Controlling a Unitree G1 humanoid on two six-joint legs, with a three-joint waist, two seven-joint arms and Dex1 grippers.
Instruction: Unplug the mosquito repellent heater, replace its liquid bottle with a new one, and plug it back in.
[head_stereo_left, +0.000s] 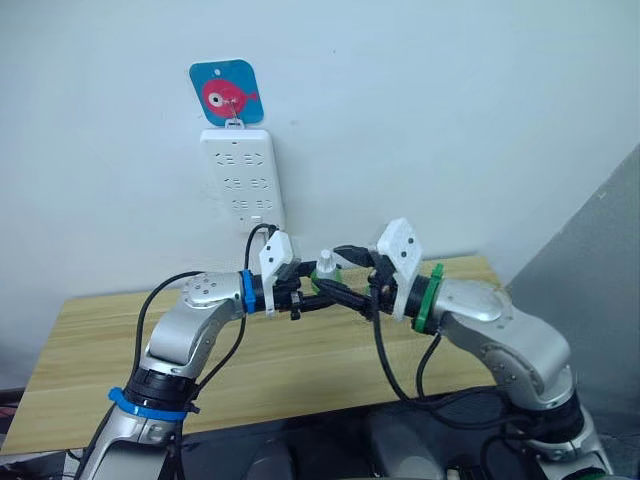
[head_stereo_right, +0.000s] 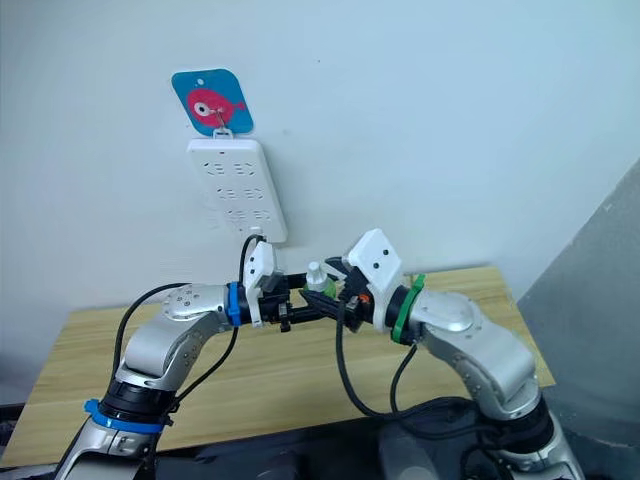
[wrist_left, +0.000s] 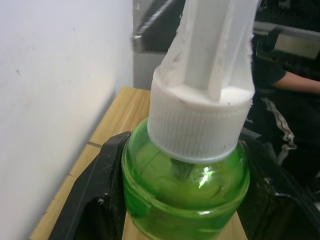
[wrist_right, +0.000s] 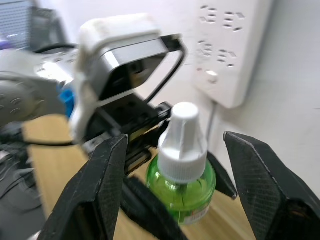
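A green liquid bottle (wrist_right: 182, 187) with a white ribbed cap (wrist_left: 199, 122) is held upright above the table, in front of the wall. My left gripper (head_stereo_left: 308, 288) is shut on its green body, one black finger (wrist_left: 92, 192) on each side. My right gripper (wrist_right: 176, 142) faces it from the other side and is open. Its two black fingers (wrist_right: 95, 182) stand wide on either side of the cap without touching it. The mosquito repellent heater is out of view.
A long white power strip (head_stereo_left: 240, 176) hangs on the wall under a blue fish sticker (head_stereo_left: 225, 92), just behind and above the grippers. A wooden table (head_stereo_left: 95, 350) lies below. A grey panel (head_stereo_left: 600, 260) stands at the right.
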